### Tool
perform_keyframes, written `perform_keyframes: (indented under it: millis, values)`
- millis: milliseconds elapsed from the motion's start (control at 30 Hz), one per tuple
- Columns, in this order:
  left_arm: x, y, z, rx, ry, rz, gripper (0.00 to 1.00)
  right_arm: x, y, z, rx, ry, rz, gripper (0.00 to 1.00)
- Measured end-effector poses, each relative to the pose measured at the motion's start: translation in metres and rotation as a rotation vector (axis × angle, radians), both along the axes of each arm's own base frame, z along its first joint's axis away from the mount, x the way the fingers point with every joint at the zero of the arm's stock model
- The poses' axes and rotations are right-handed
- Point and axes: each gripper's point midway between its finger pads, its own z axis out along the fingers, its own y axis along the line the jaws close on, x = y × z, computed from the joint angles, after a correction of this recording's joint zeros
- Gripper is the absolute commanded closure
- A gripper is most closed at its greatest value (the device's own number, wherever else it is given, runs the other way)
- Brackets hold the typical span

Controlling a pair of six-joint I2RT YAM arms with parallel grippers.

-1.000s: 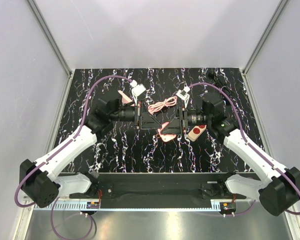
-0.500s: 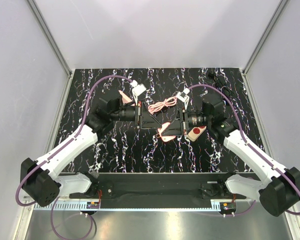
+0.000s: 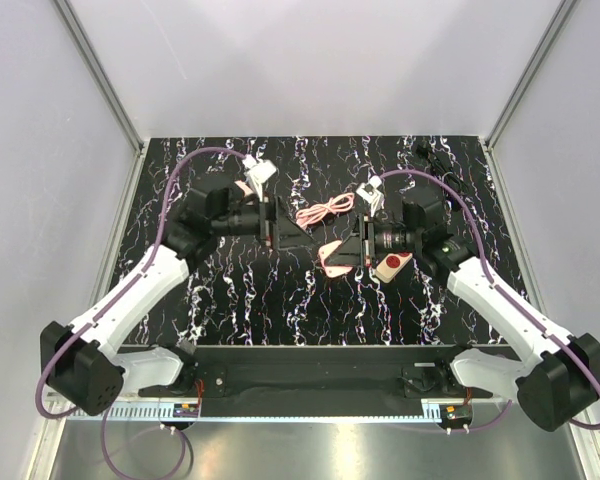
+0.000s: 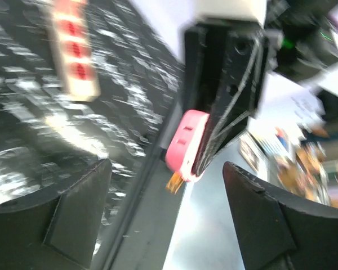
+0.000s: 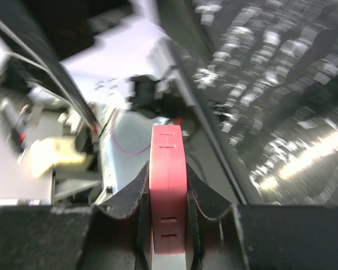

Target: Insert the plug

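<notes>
Right gripper (image 3: 353,244) clamps the plug (image 5: 167,183); left gripper (image 3: 285,228) gapes, facing it.

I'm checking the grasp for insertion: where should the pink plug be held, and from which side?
Pinch the pink plug across its two broad flat faces, from the rear, as the right gripper does: its body is thin, and the front end is free.
</notes>
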Motion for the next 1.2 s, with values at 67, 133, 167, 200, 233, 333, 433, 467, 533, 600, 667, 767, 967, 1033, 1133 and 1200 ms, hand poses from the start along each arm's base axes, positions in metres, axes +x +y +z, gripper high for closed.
perform_keyframes:
  millis: [67,133,167,200,233,333,433,467,533,600,667,767,967,1033,1133,1200]
  values:
    - [0.017,0.015,-0.003,0.043,0.006,0.08,0.14,0.012,-0.006,-0.011,-0.06,0.041,-0.068,1.0]
    - [0.039,0.035,-0.003,0.115,-0.022,0.193,0.14,0.032,-0.021,-0.027,-0.158,0.092,-0.184,1.0]
    - [0.049,0.046,0.0,0.158,-0.046,0.25,0.14,0.043,-0.034,-0.035,-0.213,0.125,-0.251,1.0]
    - [0.059,0.057,0.003,0.203,-0.08,0.31,0.13,0.055,-0.049,-0.042,-0.269,0.159,-0.327,1.0]
    - [0.065,0.066,0.006,0.247,-0.111,0.36,0.13,0.069,-0.068,-0.049,-0.325,0.193,-0.411,1.0]
    - [0.066,0.084,0.006,0.325,-0.169,0.433,0.12,0.099,-0.125,-0.074,-0.5,0.301,-0.643,1.0]
    - [0.059,0.102,-0.011,0.408,-0.194,0.493,0.05,0.108,-0.162,-0.1,-0.687,0.417,-0.786,1.0]
    - [0.057,0.106,-0.019,0.436,-0.191,0.507,0.01,0.109,-0.168,-0.106,-0.733,0.449,-0.809,1.0]
    - [0.053,0.116,-0.041,0.503,-0.18,0.534,0.01,0.112,-0.18,-0.117,-0.824,0.509,-0.856,1.0]
    - [0.049,0.124,-0.065,0.567,-0.159,0.544,0.01,0.118,-0.19,-0.126,-0.903,0.567,-0.901,1.0]
    - [0.045,0.131,-0.088,0.634,-0.137,0.548,0.01,0.128,-0.198,-0.134,-0.964,0.611,-0.955,1.0]
    - [0.038,0.14,-0.111,0.704,-0.11,0.542,0.01,0.136,-0.206,-0.146,-1.022,0.663,-1.021,1.0]
    - [0.034,0.139,-0.109,0.714,-0.137,0.53,0.01,0.146,-0.208,-0.173,-1.068,0.776,-1.094,1.0]
    - [0.034,0.139,-0.106,0.707,-0.152,0.531,0.01,0.148,-0.207,-0.184,-1.079,0.814,-1.107,1.0]
    - [0.033,0.138,-0.104,0.706,-0.162,0.529,0.01,0.149,-0.208,-0.193,-1.09,0.843,-1.127,1.0]
    - [0.033,0.137,-0.104,0.707,-0.168,0.526,0.01,0.149,-0.208,-0.195,-1.09,0.851,-1.137,1.0]
